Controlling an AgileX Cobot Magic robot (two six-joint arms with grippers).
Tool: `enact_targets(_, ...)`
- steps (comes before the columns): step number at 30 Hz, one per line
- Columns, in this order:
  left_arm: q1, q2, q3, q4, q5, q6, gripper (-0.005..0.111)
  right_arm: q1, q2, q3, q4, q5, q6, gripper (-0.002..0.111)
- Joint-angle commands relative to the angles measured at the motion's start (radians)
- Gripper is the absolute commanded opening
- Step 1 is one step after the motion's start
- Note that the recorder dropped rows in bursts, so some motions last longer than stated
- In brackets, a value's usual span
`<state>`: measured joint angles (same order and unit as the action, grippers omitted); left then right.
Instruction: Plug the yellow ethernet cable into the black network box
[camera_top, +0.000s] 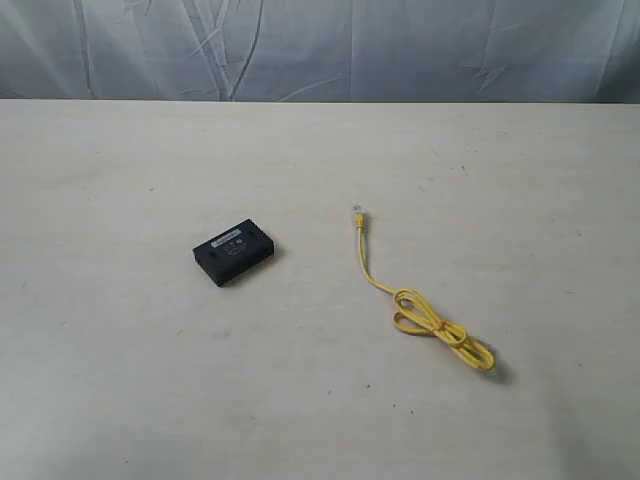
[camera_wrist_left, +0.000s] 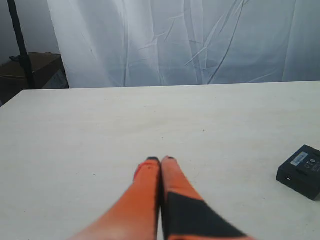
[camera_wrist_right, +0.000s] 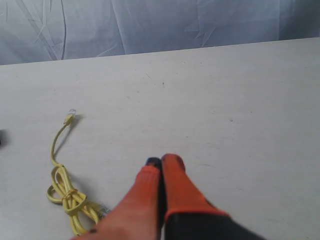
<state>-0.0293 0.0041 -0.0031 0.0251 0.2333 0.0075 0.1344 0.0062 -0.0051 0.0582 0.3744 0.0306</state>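
Note:
The black network box (camera_top: 233, 251) lies flat on the pale table, left of centre, its pale label strip on top; the left wrist view catches it too (camera_wrist_left: 302, 171). The yellow ethernet cable (camera_top: 430, 323) lies to the box's right, bundled in loops, with one clear plug (camera_top: 358, 215) stretched toward the back. The right wrist view shows the cable (camera_wrist_right: 66, 189) and that plug (camera_wrist_right: 69, 117). My left gripper (camera_wrist_left: 160, 160) is shut and empty above bare table, well apart from the box. My right gripper (camera_wrist_right: 161, 160) is shut and empty, off to the side of the loops. Neither gripper appears in the exterior view.
The table (camera_top: 120, 380) is a pale, lightly scuffed surface. A wrinkled white curtain (camera_top: 320, 45) hangs behind its back edge. In the left wrist view a dark pole (camera_wrist_left: 19, 42) and a cardboard box (camera_wrist_left: 42, 70) stand beyond the table's corner.

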Motion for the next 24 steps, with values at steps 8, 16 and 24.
enact_targets(8, 0.002, -0.004, 0.003, 0.003, -0.002, -0.001, 0.000, -0.005, -0.006, 0.005, -0.007, -0.011, -0.006, -0.001)
enact_targets(16, 0.002, -0.004, 0.003, 0.003, -0.002, -0.001, 0.000, -0.005, -0.006, 0.005, -0.031, -0.131, -0.006, -0.001)
enact_targets(24, 0.002, -0.004, 0.003, 0.003, -0.002, -0.001, 0.000, -0.005, -0.006, 0.005, -0.153, -0.425, -0.054, -0.001)
